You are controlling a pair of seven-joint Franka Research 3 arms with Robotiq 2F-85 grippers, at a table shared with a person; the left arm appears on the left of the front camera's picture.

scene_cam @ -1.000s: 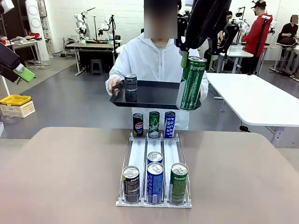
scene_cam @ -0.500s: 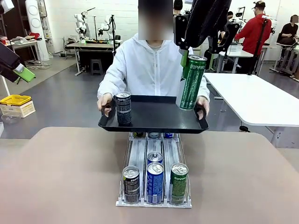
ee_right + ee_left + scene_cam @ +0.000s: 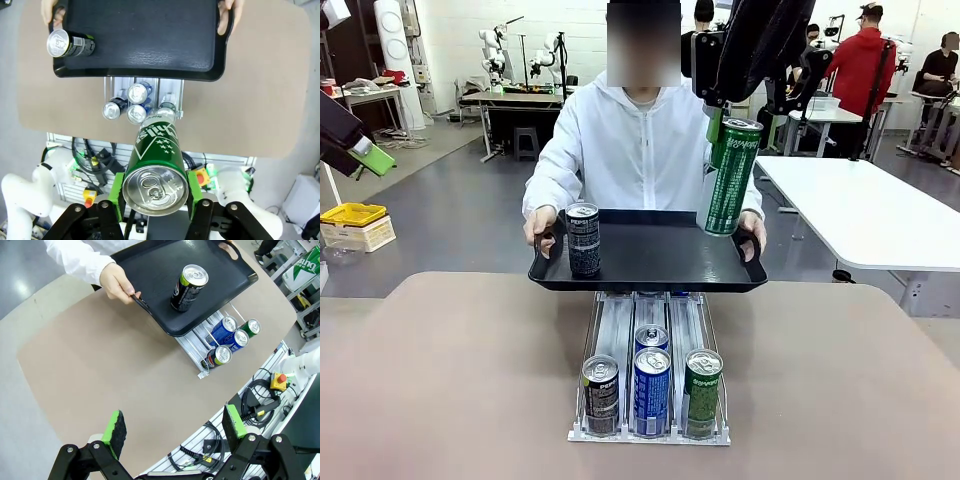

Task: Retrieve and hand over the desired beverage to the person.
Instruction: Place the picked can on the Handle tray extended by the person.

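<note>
**Green can held short of the person's tray**

While the person (image 3: 642, 140) in the white hooded jacket holds a black tray (image 3: 650, 262) by both handles over the far edge of the table (image 3: 450, 380), the right end effector (image 3: 153, 192) is clamped on a tall green can (image 3: 731, 178), green pads pressed to its sides just below the rim. The can hangs upright short of the tray, only overlapping its right end in the front view. A dark can (image 3: 583, 239) stands on the tray's left end, its print too small to read. The tray hides the far end of the can rack (image 3: 652, 372), so only four cans at the near end show. The left end effector (image 3: 175, 430) hangs high over the table's left side with jaws spread wide and nothing between them; in the front view it is cut off at the picture's edge.
</note>
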